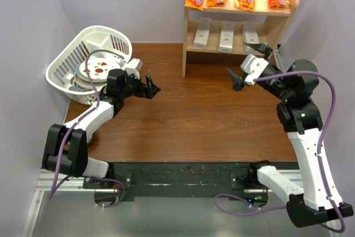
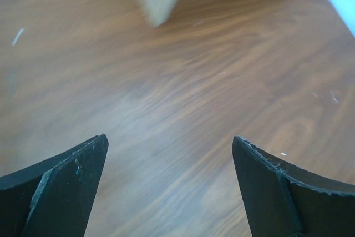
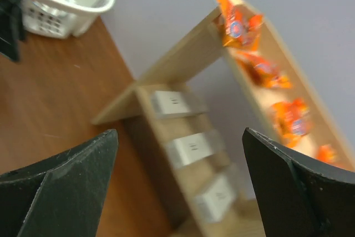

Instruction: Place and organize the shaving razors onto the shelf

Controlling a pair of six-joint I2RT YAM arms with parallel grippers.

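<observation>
The left arm (image 1: 94, 116) stretches low and forward, the left gripper (image 1: 151, 86) parted and empty, while the right arm (image 1: 308, 137) bends upward, the right gripper (image 1: 244, 62) spread wide, holding nothing.

Three flat white razor boxes (image 1: 227, 35) sit in a row on the low level of the light wooden shelf (image 1: 188, 31). Each has small dark letters on it. There are small gaps between them. One box is just past the right gripper (image 1: 247, 62), and the other two are farther to its left.
</observation>
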